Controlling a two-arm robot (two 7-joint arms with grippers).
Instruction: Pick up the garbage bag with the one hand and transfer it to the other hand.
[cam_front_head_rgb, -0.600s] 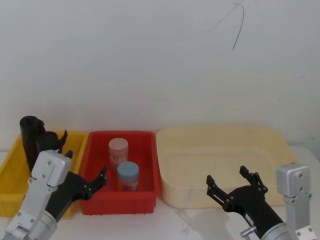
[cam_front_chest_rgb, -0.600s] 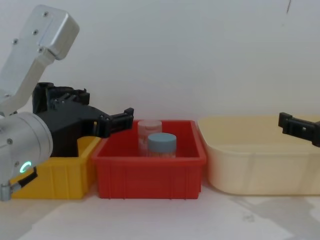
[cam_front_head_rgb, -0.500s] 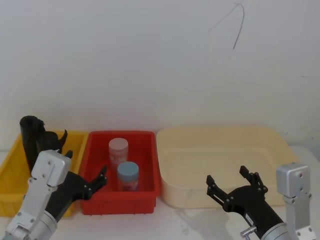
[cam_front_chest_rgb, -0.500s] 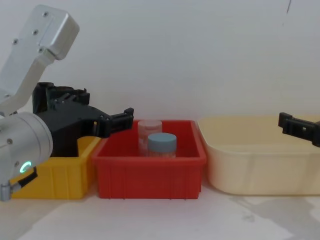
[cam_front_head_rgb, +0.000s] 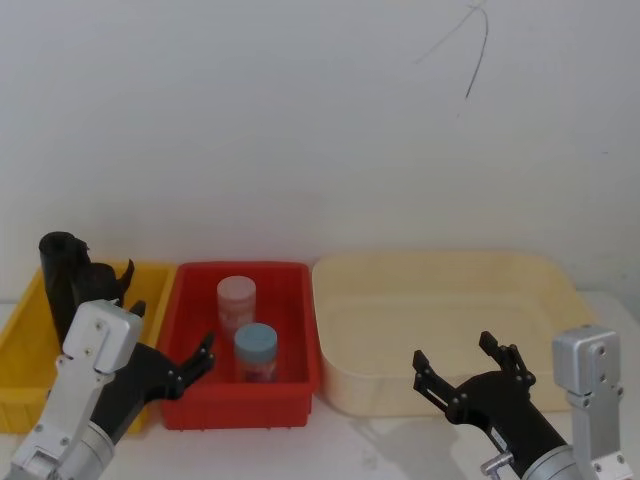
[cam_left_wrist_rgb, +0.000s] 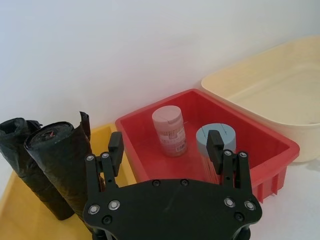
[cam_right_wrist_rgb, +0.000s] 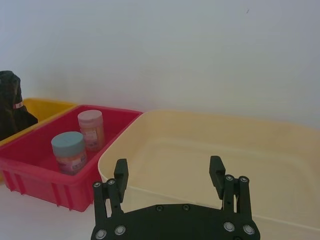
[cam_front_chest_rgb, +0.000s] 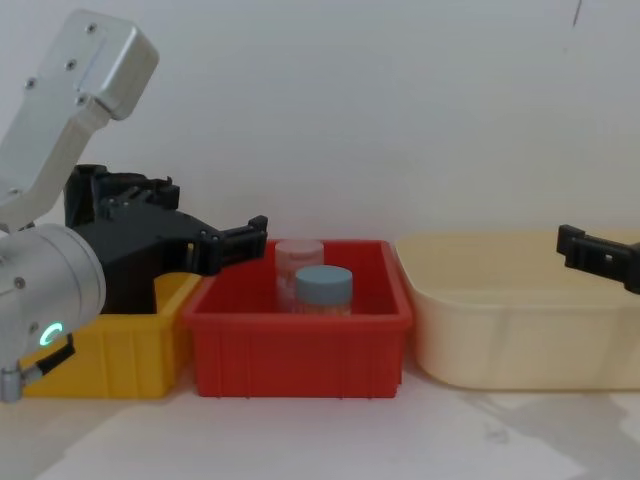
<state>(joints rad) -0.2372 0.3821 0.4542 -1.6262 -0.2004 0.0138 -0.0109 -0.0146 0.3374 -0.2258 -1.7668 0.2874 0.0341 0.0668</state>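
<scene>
The garbage bag (cam_front_head_rgb: 58, 272) is the taller black glossy roll with a crinkled top. It stands upright at the back left of the yellow bin (cam_front_head_rgb: 22, 355) and shows again as the garbage bag (cam_left_wrist_rgb: 15, 150) in the left wrist view. Beside it stands a second black roll (cam_front_head_rgb: 103, 282) with a small red mark on its end (cam_left_wrist_rgb: 50, 133). My left gripper (cam_front_head_rgb: 172, 328) hovers open and empty in front of the yellow and red bins, short of both rolls; its fingers (cam_left_wrist_rgb: 116, 145) frame the red bin. My right gripper (cam_front_head_rgb: 454, 352) hangs open and empty before the cream tub.
A red bin (cam_front_head_rgb: 300, 395) in the middle holds two jars, one with a pink lid (cam_front_head_rgb: 237, 300) and one with a blue lid (cam_front_head_rgb: 256, 350). A large cream tub (cam_front_head_rgb: 560, 290) stands at the right. A white wall rises close behind the bins.
</scene>
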